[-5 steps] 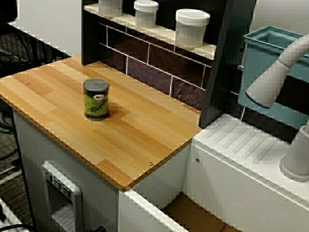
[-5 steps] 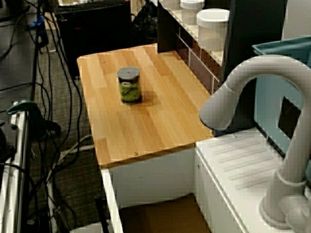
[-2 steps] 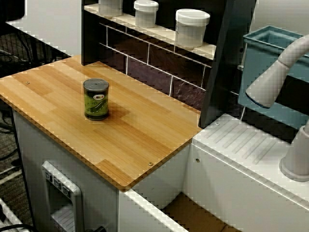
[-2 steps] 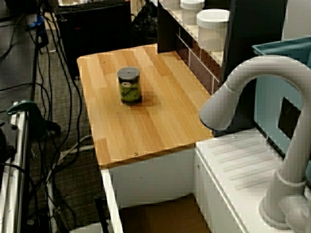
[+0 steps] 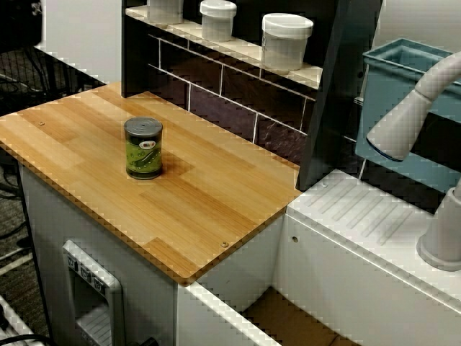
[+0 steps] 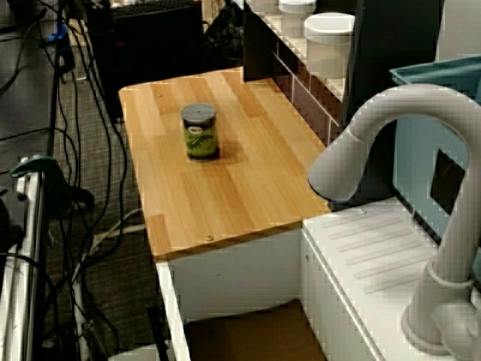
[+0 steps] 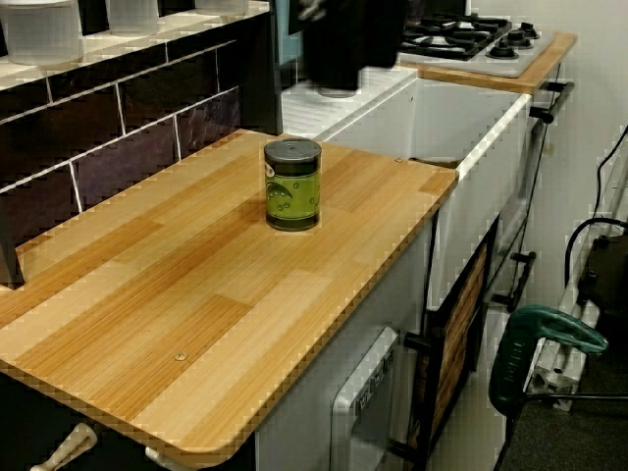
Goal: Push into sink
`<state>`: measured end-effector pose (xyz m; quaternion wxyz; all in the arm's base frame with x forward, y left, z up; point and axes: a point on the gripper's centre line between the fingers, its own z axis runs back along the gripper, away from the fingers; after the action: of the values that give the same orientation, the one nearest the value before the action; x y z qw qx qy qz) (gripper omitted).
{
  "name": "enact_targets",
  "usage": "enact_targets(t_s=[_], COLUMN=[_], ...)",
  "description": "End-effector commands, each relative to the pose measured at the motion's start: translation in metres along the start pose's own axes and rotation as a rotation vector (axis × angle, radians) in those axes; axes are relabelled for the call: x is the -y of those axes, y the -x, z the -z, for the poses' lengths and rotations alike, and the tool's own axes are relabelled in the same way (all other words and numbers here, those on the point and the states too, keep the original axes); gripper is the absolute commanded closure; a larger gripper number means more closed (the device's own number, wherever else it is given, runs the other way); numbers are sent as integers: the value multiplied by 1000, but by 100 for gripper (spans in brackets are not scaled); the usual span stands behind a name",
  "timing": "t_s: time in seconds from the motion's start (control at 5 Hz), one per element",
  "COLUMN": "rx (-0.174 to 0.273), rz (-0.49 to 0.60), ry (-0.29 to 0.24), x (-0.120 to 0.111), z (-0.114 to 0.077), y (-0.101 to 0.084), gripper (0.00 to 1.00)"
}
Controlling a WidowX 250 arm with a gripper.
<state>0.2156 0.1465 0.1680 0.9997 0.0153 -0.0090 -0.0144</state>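
One green can (image 5: pixel 143 148) stands upright on the wooden counter (image 5: pixel 209 209), well apart from the sink (image 5: pixel 288 321) beyond the counter's end, with bare wood between them. Three white jars (image 5: pixel 287 41) line the shelf above, and one grey faucet (image 6: pixel 421 226) rises beside the ridged drainboard (image 5: pixel 367 213). The dark gripper appears at the edge of two views.

The green can (image 5: pixel 143 148) on the tabletop (image 5: pixel 180 209) carries a label with a pale oval emblem, but no lettering on it is legible.
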Motion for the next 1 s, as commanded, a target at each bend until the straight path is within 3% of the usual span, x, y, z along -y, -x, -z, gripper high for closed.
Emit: enact_targets(t_s=[0.0,0.2,0.4,0.6,0.8], rx=[-42,-84,-93,-97,-82], rz=[437,690,876,917,927], ry=[-55,-125,-144,-164,-148], x=[-12,-4,3,14,20], z=[9,23,39,58,73], y=[-32,-50,-63,-65,-66], gripper=[0,0,0,0,0])
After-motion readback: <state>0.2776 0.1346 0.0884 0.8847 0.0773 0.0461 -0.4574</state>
